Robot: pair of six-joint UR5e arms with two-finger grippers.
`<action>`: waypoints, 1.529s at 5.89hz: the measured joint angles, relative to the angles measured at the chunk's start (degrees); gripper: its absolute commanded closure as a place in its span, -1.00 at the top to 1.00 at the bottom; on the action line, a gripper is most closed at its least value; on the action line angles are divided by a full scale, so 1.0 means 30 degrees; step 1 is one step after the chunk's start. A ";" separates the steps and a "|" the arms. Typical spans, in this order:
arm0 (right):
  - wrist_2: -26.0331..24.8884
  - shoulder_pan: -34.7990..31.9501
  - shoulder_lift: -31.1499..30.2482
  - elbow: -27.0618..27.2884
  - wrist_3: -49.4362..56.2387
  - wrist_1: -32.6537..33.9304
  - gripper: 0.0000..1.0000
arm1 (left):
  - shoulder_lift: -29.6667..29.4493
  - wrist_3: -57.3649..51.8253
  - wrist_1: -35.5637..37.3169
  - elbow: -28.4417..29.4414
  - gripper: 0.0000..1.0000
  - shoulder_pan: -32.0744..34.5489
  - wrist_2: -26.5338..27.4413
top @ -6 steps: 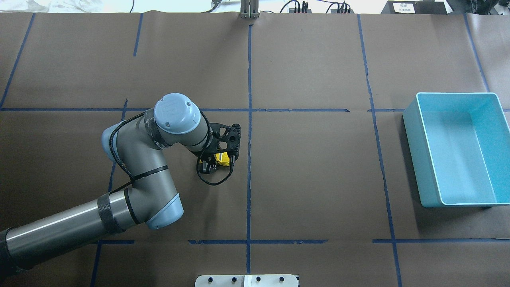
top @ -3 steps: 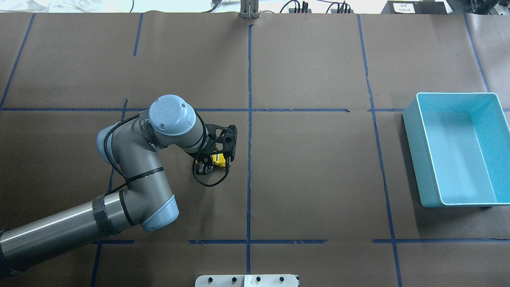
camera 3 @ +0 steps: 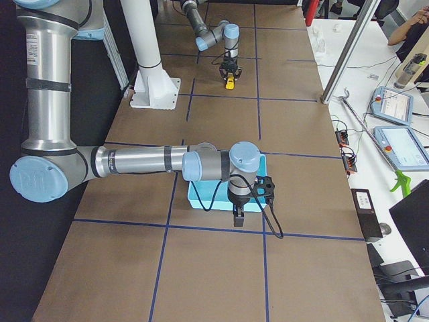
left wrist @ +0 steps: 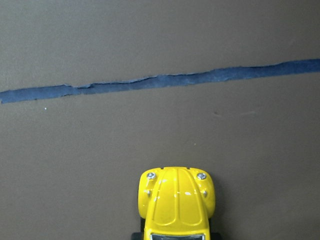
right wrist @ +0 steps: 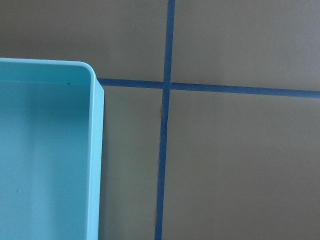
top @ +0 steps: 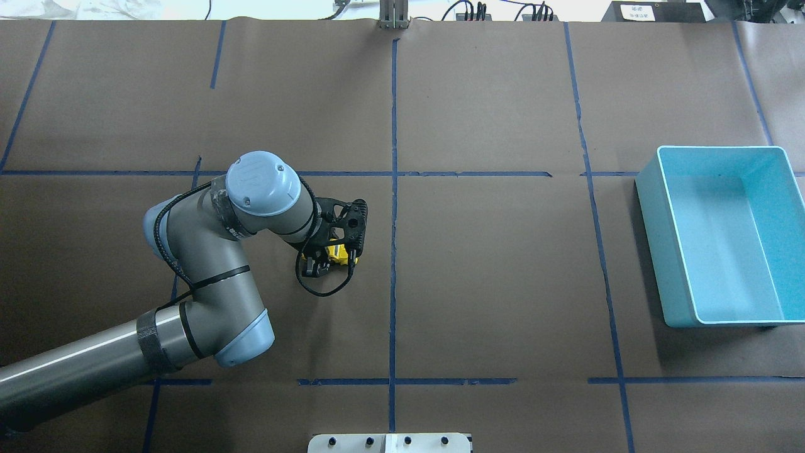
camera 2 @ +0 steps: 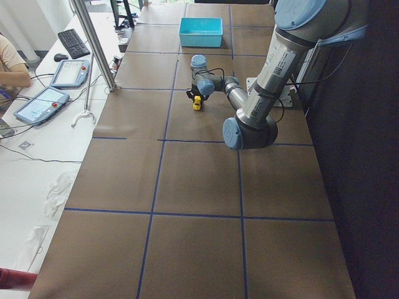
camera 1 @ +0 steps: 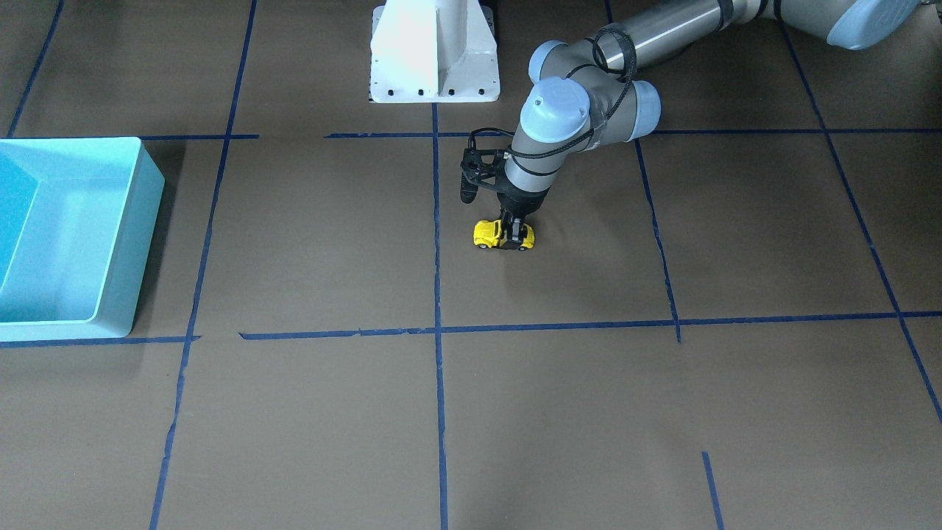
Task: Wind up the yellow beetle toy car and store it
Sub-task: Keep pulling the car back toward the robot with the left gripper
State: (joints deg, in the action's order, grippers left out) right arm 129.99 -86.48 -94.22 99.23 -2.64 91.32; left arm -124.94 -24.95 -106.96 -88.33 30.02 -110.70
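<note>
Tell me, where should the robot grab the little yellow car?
By its two sides, midway along the body, coming straight down from above. The yellow car stands on its wheels on the table. Its roof and hood are rounded, so they would likely slip, and the flatter sides should pinch best. The left tool grips it just that way.

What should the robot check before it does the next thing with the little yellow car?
1. Left gripper shut on the yellow beetle toy car: ok.
2. Car's wheels down on the table: ok.
3. Paper ahead of the car's nose bare except a blue tape line: ok.
4. Light blue bin open, nothing seen inside: ok.
5. Spring wound enough: cannot tell.
6. Right gripper open or shut: cannot tell.
</note>
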 measured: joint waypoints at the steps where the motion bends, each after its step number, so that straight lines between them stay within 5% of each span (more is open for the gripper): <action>1: 0.0000 0.0007 0.0000 -0.0005 -0.0001 0.0000 1.00 | 0.0099 -0.0013 -0.0011 -0.0079 -0.27 0.0001 0.0004; 9: 0.0000 0.0027 0.0000 -0.0029 0.0000 -0.0001 1.00 | 0.0889 -0.0047 -0.0031 -0.0781 -0.27 -0.0007 -0.0013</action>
State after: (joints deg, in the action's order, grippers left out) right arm 129.99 -86.40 -94.22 99.14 -2.64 91.32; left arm -122.27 -25.09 -107.05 -90.67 30.00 -110.74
